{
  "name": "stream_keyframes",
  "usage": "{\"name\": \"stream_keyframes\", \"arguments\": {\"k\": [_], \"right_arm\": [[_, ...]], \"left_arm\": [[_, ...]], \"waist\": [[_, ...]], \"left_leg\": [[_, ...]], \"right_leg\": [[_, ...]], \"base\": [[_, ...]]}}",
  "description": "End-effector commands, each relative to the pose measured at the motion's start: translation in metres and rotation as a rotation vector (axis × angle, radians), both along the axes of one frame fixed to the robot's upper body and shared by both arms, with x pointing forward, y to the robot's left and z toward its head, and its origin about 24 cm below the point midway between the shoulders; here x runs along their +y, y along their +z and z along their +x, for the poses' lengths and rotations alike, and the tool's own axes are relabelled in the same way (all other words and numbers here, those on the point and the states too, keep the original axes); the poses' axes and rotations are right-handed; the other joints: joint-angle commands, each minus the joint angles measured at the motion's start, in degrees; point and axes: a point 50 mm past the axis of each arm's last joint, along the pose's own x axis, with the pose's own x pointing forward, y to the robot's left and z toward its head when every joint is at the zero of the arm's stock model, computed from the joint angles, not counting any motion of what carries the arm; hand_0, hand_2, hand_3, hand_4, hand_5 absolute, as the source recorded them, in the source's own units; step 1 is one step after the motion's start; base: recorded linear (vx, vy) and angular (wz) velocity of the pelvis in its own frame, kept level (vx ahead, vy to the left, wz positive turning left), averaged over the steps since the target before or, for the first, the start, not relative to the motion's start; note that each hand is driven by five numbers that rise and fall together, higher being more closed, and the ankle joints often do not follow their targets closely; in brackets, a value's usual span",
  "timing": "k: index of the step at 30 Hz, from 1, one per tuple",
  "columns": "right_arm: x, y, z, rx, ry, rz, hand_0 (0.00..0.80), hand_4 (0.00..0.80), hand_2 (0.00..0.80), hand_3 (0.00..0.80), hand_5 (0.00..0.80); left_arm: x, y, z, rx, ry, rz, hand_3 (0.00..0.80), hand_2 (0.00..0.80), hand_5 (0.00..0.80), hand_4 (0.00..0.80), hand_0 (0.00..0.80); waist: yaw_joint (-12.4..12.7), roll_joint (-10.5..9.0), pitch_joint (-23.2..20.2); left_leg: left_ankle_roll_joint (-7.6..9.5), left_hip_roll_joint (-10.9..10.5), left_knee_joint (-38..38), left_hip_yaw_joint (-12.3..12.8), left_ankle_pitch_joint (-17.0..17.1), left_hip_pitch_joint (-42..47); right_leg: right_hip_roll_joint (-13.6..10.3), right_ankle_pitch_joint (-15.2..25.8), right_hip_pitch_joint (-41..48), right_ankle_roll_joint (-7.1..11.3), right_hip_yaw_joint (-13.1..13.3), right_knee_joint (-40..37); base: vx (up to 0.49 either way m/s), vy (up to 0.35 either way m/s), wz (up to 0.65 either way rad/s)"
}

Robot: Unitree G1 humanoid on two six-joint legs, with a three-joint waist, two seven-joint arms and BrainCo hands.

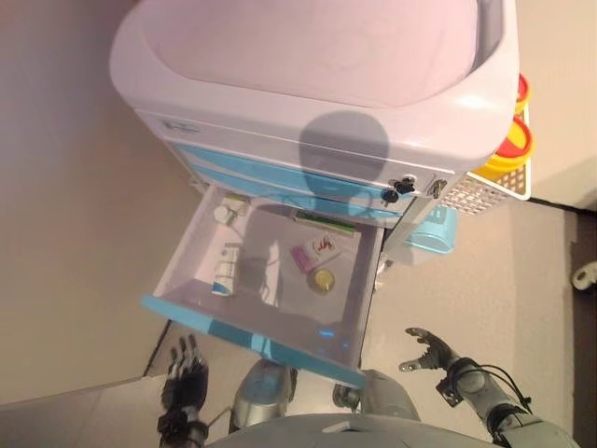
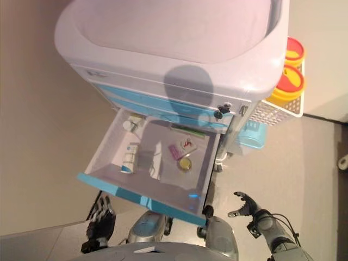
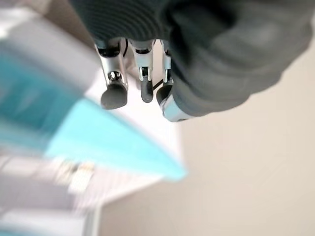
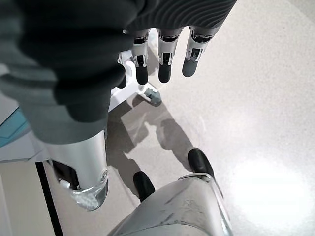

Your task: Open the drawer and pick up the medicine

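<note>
The white cart's bottom drawer (image 1: 187, 309) with a blue front stands pulled out. Inside lie a white and blue medicine box (image 1: 225, 270), a pink and white packet (image 1: 312, 253), a small round yellow tin (image 1: 323, 280), a green strip at the back (image 1: 325, 222) and small white bottles (image 1: 227, 211) in the back left corner. My left hand (image 1: 185, 381) hangs below the drawer front, half closed and empty. My right hand (image 1: 431, 352) is low at the right, beside the drawer, open and empty.
The cart (image 1: 317, 84) has a wide white top and two shut blue drawers above the open one. A white wire basket (image 1: 485, 189) with yellow containers (image 1: 511, 146) hangs on its right side, with a blue bin (image 1: 434, 231) below.
</note>
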Motion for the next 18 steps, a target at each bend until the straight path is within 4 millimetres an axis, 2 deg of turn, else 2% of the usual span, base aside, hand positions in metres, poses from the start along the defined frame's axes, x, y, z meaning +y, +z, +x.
{"name": "stream_keyframes", "arguments": {"k": [1,3,9,10,11,12,13,18], "right_arm": [[-0.005,0.004,0.002,-0.045,-0.016,-0.007,0.0,0.0,0.0,0.0,0.0],[-0.006,0.003,-0.001,-0.037,-0.018,-0.012,0.0,0.0,0.0,0.0,0.0],[-0.002,-0.001,-0.007,-0.032,-0.025,-0.002,0.0,0.0,0.0,0.0,0.0],[-0.001,-0.002,-0.007,-0.033,-0.025,0.001,0.0,0.0,0.0,0.0,0.0],[0.0,-0.002,-0.007,-0.034,-0.026,0.004,0.0,0.0,0.0,0.0,0.0],[0.001,-0.002,-0.008,-0.035,-0.027,0.008,0.0,0.0,0.0,0.0,0.0],[0.002,-0.003,-0.008,-0.035,-0.026,0.012,0.0,0.0,0.0,0.0,0.0],[0.006,-0.005,-0.01,-0.026,-0.015,0.027,0.0,0.0,0.0,0.0,0.0]], "left_arm": [[0.011,-0.001,-0.016,0.112,-0.114,0.044,0.8,0.8,0.8,0.8,0.8],[0.011,-0.001,-0.017,0.123,-0.157,0.042,0.8,0.8,0.8,0.8,0.8],[0.0,-0.001,-0.002,0.092,-0.341,0.068,0.8,0.8,0.8,0.8,0.8],[-0.002,-0.001,0.0,0.091,-0.372,0.08,0.684,0.684,0.684,0.684,0.684],[-0.004,-0.001,0.003,0.085,-0.392,0.086,0.505,0.505,0.505,0.505,0.505],[-0.005,-0.001,0.004,0.085,-0.411,0.094,0.107,0.107,0.107,0.107,0.107],[-0.008,-0.002,0.006,0.1,-0.447,0.108,0.0,0.0,0.0,0.0,0.0],[-0.007,-0.005,0.013,0.214,-0.564,0.227,0.0,0.0,0.0,0.0,0.0]], "waist": [[0.87,-3.42,1.3],[0.76,-3.16,0.81],[0.09,-2.88,-1.31],[-0.01,-2.94,-1.67],[-0.15,-3.04,-2.0],[-0.24,-3.12,-2.26],[-0.42,-3.28,-2.72],[-1.27,-3.88,-4.29]], "left_leg": [[2.37,-4.5,4.0,0.21,-8.55,0.24],[2.29,-4.51,3.38,0.27,-8.3,0.43],[2.26,-4.25,0.68,1.01,-7.6,1.64],[2.27,-4.19,0.41,1.15,-7.62,1.87],[2.32,-4.2,0.17,1.22,-7.61,2.07],[2.35,-4.19,-0.02,1.32,-7.61,2.27],[2.39,-4.14,-0.22,1.54,-7.66,2.52],[2.62,-3.91,-0.98,2.47,-7.94,3.87]], "right_leg": [[-1.11,3.78,6.01,3.68,0.22,-9.43],[-1.13,3.91,6.15,3.82,0.04,-9.83],[-0.86,4.68,6.41,4.37,-0.14,-11.24],[-0.78,4.79,6.54,4.45,-0.02,-11.47],[-0.68,4.88,6.67,4.49,0.07,-11.69],[-0.6,5.02,6.79,4.53,0.18,-11.91],[-0.5,5.19,6.93,4.61,0.35,-12.19],[-0.03,5.64,7.69,4.75,1.3,-13.03]], "base": [[0.015,0.01,0.11],[0.011,0.008,0.11],[0.006,-0.002,0.07],[0.03,-0.014,-0.03],[0.035,-0.014,-0.02],[0.044,-0.015,-0.02],[0.049,-0.015,-0.03],[0.055,-0.003,-0.07]]}}
